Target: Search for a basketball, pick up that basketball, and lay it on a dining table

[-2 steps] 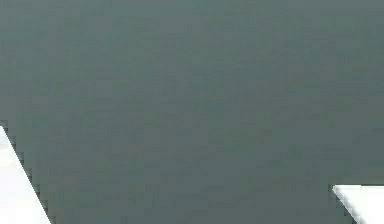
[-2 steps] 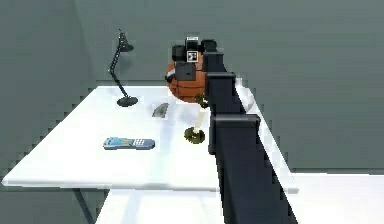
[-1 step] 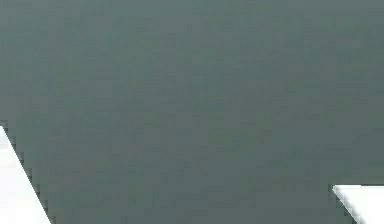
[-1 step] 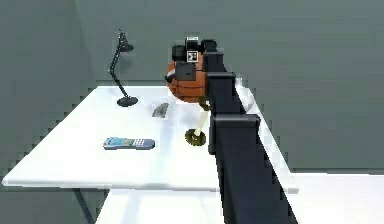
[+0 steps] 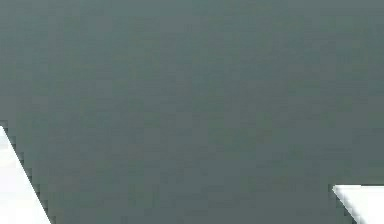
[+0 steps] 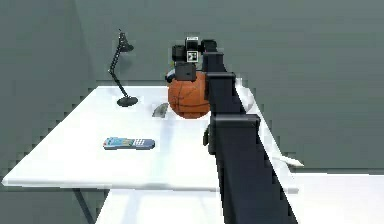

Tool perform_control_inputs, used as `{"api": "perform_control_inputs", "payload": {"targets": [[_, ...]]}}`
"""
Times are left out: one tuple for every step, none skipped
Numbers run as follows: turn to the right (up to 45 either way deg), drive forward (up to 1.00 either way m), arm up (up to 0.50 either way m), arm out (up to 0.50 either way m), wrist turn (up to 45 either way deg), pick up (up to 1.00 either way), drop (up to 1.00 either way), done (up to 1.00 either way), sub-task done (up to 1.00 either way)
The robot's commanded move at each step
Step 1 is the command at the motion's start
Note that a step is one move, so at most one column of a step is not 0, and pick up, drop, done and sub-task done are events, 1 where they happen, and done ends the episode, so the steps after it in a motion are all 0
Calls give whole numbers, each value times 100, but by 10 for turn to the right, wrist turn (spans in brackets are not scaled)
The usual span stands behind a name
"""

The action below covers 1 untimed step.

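Note:
An orange basketball sits at the far end of the dark arm, over the back part of a white table in the arm side view. The gripper shows as a dark body just above the ball, just below the white marker squares. The ball's underside is close to the tabletop, and I cannot tell whether it rests there or whether the gripper holds it.
On the table stand a black desk lamp at the back left, a small grey thing beside the ball and a flat blue-grey handset near the front. A grey-green wall is close ahead in the forward view.

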Motion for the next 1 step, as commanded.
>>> {"api": "perform_control_inputs", "payload": {"targets": [[0, 0, 0, -10, 0, 0, 0, 0, 0]]}}
